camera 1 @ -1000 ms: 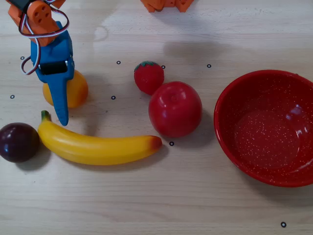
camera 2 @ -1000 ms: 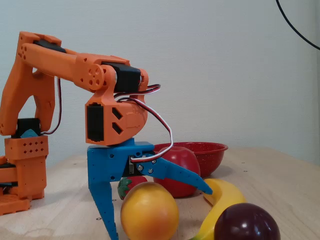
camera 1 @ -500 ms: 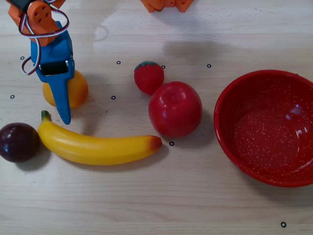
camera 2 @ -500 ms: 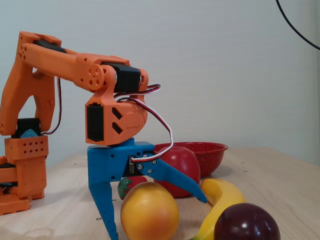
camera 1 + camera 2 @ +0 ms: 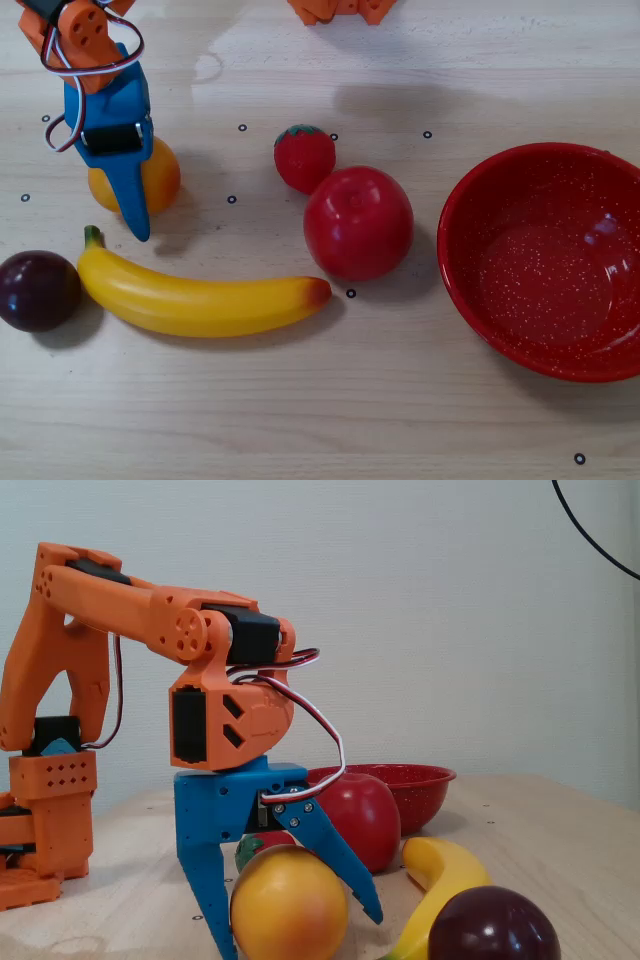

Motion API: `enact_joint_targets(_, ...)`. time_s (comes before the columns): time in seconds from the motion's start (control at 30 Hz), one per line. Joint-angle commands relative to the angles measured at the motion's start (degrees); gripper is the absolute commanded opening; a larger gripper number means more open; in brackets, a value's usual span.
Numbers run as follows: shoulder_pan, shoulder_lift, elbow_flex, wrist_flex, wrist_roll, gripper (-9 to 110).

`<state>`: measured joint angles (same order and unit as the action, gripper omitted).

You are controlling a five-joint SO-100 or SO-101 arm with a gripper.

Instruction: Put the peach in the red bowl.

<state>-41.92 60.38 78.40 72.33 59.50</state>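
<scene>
The yellow-orange peach point(image 5: 163, 180) point(image 5: 285, 910) rests on the wooden table at the left of the overhead view. My blue gripper point(image 5: 125, 195) point(image 5: 298, 933) straddles it from above. One finger stands upright on its left in the fixed view, and the other slants down against its right side. The jaws are closed in on the fruit. The red bowl point(image 5: 470, 210) point(image 5: 420, 780) sits at the right of the overhead view, with nothing inside.
A banana point(image 5: 200, 297) point(image 5: 440, 875) lies just below the peach in the overhead view, with a dark plum point(image 5: 38, 290) point(image 5: 493, 928) at its stem end. A red apple point(image 5: 358, 222) point(image 5: 370, 815) and a strawberry point(image 5: 305, 157) stand between the peach and the bowl.
The slanted finger has swung in from over the banana to the peach's side. The peach has shifted slightly toward the upright finger.
</scene>
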Motion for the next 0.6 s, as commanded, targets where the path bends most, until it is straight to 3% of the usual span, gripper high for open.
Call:
enact_joint_targets(0.0,0.7,2.8,-0.4,-1.1,1.2,37)
enact_joint_targets(0.23,0.8,3.1,0.1,-1.5,1.7,29)
enact_joint_targets(0.37,0.9,3.1,0.2,-1.7,2.3,18)
enact_joint_targets(0.47,0.7,3.3,0.4,-2.5,2.5,0)
enact_joint_targets(0.57,0.3,4.0,-0.3,-1.1,3.0,0)
